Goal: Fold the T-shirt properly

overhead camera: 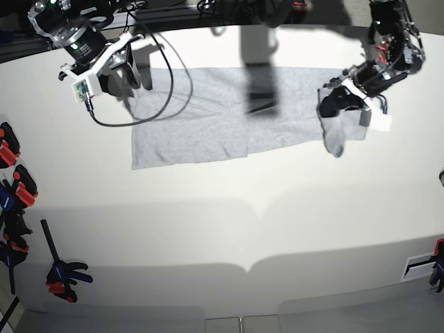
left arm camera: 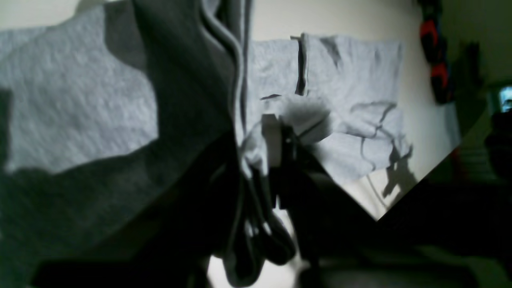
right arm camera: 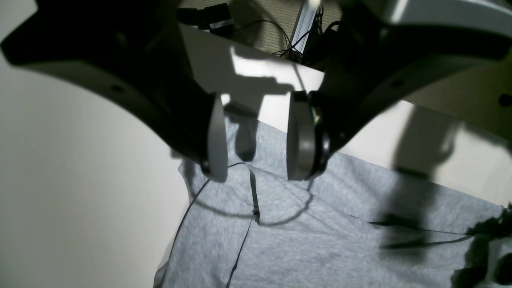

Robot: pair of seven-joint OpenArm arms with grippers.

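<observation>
Over at three o'clock on the table (overhead camera: 208, 229), the left gripper (overhead camera: 341, 103) pinches a bunched end of the T-shirt (overhead camera: 208, 125) clear of the surface, seemingly to fold it, while the right gripper (right arm camera: 256, 140) hovers wide-fingered above the nine o'clock edge, gripping nothing.

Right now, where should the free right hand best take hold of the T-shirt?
Probably the corner of the T-shirt lying flat under the open right hand, coming from above; the left hand lifts the other end.
</observation>
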